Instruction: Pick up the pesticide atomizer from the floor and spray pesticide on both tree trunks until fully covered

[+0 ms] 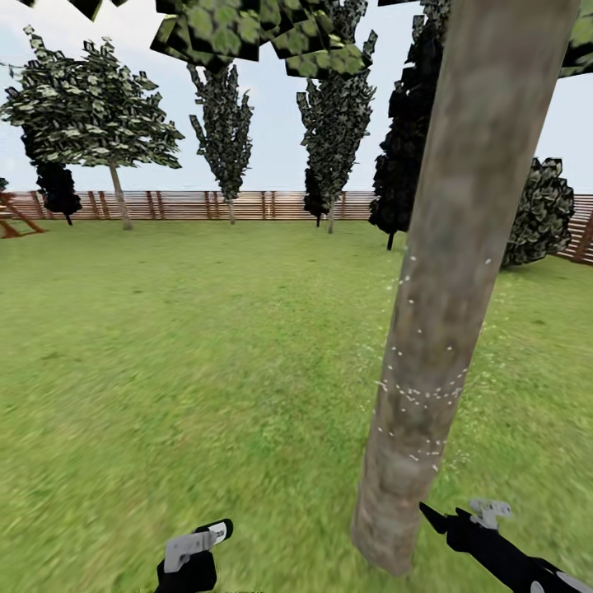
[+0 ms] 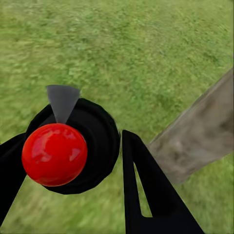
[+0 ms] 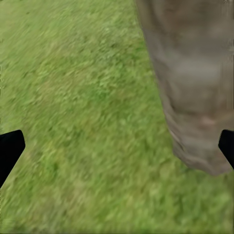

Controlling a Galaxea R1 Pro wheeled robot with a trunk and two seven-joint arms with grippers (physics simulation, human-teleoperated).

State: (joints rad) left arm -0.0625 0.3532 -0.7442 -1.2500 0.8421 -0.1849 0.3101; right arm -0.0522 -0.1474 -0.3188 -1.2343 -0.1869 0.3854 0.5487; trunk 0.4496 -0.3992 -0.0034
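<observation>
A thick, smooth, mottled grey-brown tree trunk (image 1: pixel 449 313) rises at a slight lean from the coarse green grass lawn (image 1: pixel 189 354), its blocky mid-green leaf canopy (image 1: pixel 247 33) cut off by the upper edge of the head view. Tiny white specks of pesticide (image 1: pixel 420 387) dot the lower and middle bark in scattered bands, with a few drifting just beside it. The left gripper (image 1: pixel 193 556) sits low in the head view, well left of the trunk base, its black fingers pinching the small black pistol-shaped pesticide atomizer (image 1: pixel 191 545), the gripper's own pale grey fitting showing on top. In the left wrist view the atomizer (image 2: pixel 73 146) appears as a rounded black body with a glossy red sphere on it and a short grey wedge of a nozzle, held between the dark fingers (image 2: pixel 146 195), with the trunk (image 2: pixel 200 141) as a rough grey-brown slab beyond it over the grass. The right gripper (image 1: pixel 461 519) is a matt black angular arm tip with a pale grey fitting, just right of the trunk's foot; in the right wrist view its two black fingertips (image 3: pixel 9 151) sit at opposite edges, spread wide with nothing between them, over blurred grass (image 3: pixel 87 122) and the trunk base (image 3: pixel 195 97). A brown fence of horizontal wooden slats (image 1: pixel 189 206) bounds the lawn, with dark thin-stemmed trees (image 1: pixel 333 123) before it.
</observation>
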